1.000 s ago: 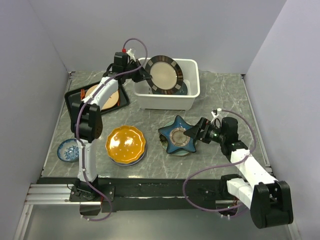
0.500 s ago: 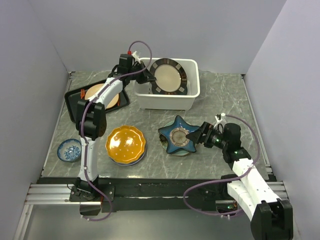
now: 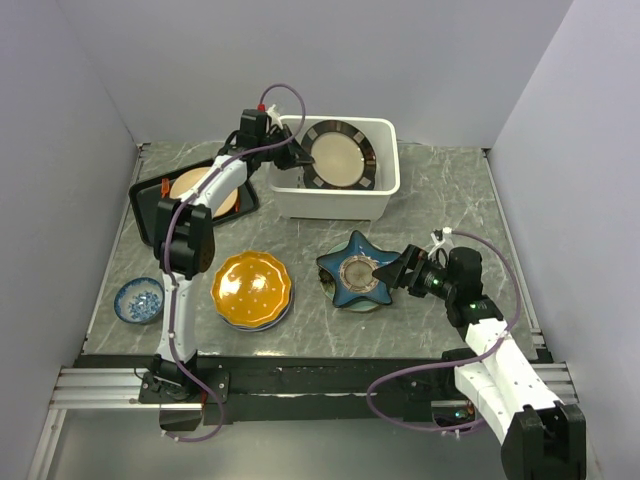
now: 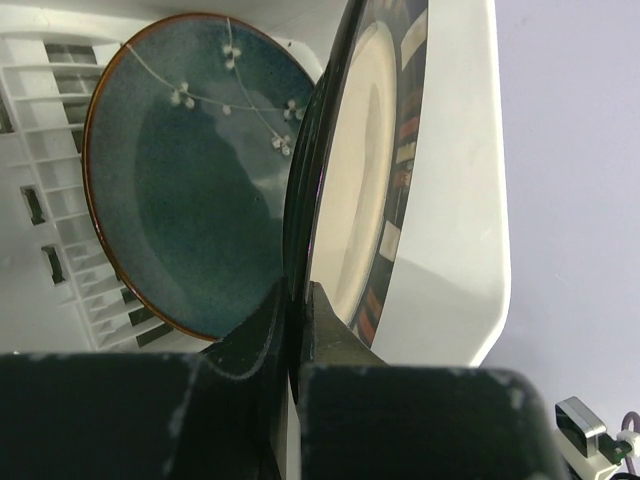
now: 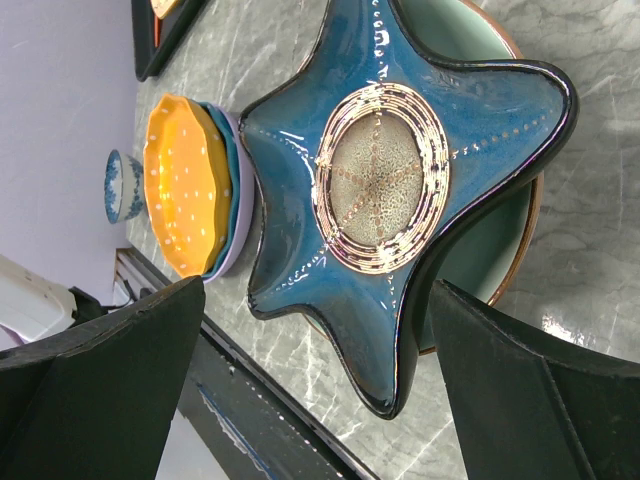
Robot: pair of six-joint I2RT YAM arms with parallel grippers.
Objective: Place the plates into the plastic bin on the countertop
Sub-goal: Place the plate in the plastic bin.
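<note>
Right, the countertop (image 3: 440, 200) runs under both of your claws, and the plastic bin (image 3: 385, 185) sits directly below the left gripper (image 3: 297, 160). That claw is pinched narrow on the rim of the dark-rimmed beige plate (image 3: 338, 155). It holds the plate on edge inside the bin, probably because only the thin rim fits such a tight pinch. Just to one side of the fingers (image 4: 250, 345) a glossy teal plate (image 4: 190, 200) already lies in the bin. Whether the two plates touch you cannot tell.

Ahead of the right gripper (image 3: 388, 268) lies the navy star-shaped plate (image 5: 390, 190), resting on a pale green plate (image 5: 500, 240). That claw stands wide and holds nothing, with one arm of the star between its fingers, likely so it can straddle the rim. Beyond the star, well away from that claw, waits the orange scalloped plate (image 3: 251, 287).
</note>
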